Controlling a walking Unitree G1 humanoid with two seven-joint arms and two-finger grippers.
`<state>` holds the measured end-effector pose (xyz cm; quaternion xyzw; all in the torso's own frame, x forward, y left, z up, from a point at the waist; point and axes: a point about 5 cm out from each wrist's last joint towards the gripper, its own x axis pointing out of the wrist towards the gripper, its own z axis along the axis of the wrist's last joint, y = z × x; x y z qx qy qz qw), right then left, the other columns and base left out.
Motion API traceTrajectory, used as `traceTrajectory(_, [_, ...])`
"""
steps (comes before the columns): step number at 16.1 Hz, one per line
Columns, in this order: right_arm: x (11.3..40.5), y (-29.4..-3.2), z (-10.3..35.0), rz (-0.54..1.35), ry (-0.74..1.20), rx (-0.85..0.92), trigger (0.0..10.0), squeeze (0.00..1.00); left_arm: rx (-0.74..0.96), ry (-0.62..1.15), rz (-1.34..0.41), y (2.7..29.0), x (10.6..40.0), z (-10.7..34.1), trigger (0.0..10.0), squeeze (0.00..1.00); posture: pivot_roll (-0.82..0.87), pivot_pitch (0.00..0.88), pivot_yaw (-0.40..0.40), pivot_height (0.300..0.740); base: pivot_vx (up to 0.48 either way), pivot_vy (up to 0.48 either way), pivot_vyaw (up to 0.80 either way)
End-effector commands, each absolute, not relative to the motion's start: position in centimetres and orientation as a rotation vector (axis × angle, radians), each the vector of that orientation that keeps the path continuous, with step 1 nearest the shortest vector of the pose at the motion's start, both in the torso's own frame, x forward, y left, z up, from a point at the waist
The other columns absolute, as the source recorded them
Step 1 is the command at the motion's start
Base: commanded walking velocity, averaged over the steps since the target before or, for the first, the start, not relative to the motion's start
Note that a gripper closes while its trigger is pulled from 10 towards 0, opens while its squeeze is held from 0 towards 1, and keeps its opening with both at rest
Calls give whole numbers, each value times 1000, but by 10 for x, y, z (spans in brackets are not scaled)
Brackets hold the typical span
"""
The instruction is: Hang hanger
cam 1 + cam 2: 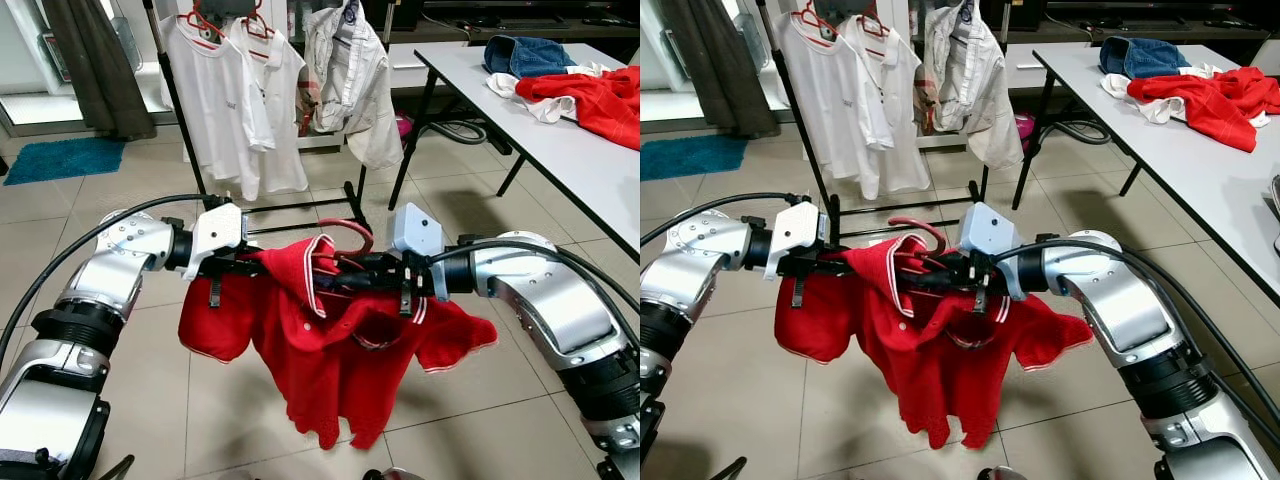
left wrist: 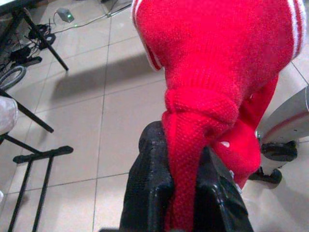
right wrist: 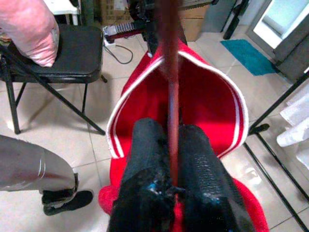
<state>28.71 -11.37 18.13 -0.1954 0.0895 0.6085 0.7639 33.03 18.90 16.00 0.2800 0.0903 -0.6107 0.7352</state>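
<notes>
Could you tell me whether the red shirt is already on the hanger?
On. The red shirt hangs from the hanger, whose hook rises from its collar; both grippers hold it.

Head stereo pair angled down at the red shirt [image 1: 320,350]; both wrist cameras close on it.

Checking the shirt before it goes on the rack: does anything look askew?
Yes. The red polo shirt hangs lopsided: the left claw pinches a bunched shoulder, while the right claw grips the red hanger at the collar, so the hem droops unevenly.
</notes>
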Motion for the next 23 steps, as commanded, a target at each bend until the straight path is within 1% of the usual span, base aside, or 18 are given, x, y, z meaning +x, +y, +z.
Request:
traceTrajectory(1, [284,-110,180,1353,213,-429,0,0,635,113,-1291,191,338,181,0,0,-89,0,-25,740,0,0,0])
traceTrajectory(6, [284,-111,180,1350,213,-421,0,0,638,70,-1265,190,340,184,0,0,-93,0,-19,740,0,0,0])
traceTrajectory(7, [284,-112,180,1338,214,-419,0,0,600,75,-1293,189,339,184,10000,0,-93,0,-19,740,0,0,0])
traceTrajectory(8, [284,-113,180,1334,215,-417,0,0,597,69,-1298,189,338,185,10000,0,-93,0,-19,740,0,0,0])
traceTrajectory(9, [284,-113,179,1330,215,-415,0,0,591,56,-1298,189,338,186,10000,1000,-95,0,-16,740,0,0,0])
traceTrajectory(12, [285,-117,178,1291,218,-410,0,0,591,62,-1325,197,330,188,10000,1000,-103,0,-4,740,0,0,0])
traceTrajectory(15, [288,-125,180,1244,210,-391,0,0,575,63,-1301,211,323,192,10000,1000,-91,0,-21,740,0,0,0])
traceTrajectory(19, [290,-134,174,1177,240,-359,0,0,472,-24,-1265,210,317,200,10000,1000,-74,0,-45,740,0,0,0])
traceTrajectory(21, [294,-138,170,1088,251,-333,0,0,438,-47,-1219,208,315,201,10000,1000,-76,0,-41,740,0,0,0])
traceTrajectory(22, [295,-141,168,1042,246,-317,0,0,393,-60,-1140,209,318,203,10000,1000,-79,0,-38,740,0,0,0])
traceTrajectory(23, [296,-142,167,1024,246,-313,0,0,372,-61,-1105,209,319,204,10000,1000,-79,0,-38,740,0,0,0])
